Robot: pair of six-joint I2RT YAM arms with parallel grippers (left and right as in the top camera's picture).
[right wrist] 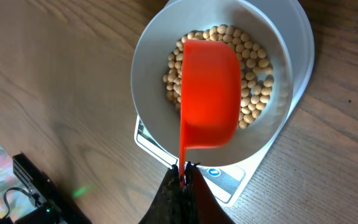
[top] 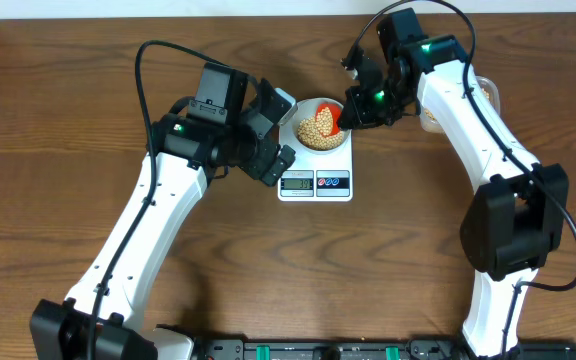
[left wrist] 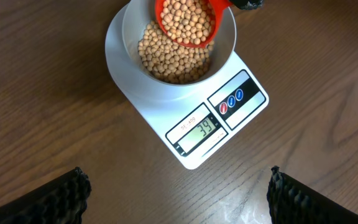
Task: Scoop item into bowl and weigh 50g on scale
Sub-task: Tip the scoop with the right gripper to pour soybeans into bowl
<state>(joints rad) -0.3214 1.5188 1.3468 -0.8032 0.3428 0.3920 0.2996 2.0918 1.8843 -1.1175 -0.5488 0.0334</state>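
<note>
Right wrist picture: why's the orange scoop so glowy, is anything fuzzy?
Right wrist view: the orange plastic scoop is close to the lens, evenly lit, soft-edged; the bottom-left corner blurs. Left wrist view: the small round tan beans and the flat white scale look sharp. Overhead view: even light, soft shadows.

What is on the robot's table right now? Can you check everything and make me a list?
Surface: brown wooden table, no spilled beans seen.
Job's things: white bowl sits on the scale, partly filled with beans; the display shows 39. A red scoop with beans in it hangs over the bowl.
Clutter: pale container, mostly hidden behind the right arm.
Grippers: left gripper open and empty; right gripper shut on the scoop's handle.
Cables: black cables loop over both arms.
Surroundings: black rail along the table's near edge.
</note>
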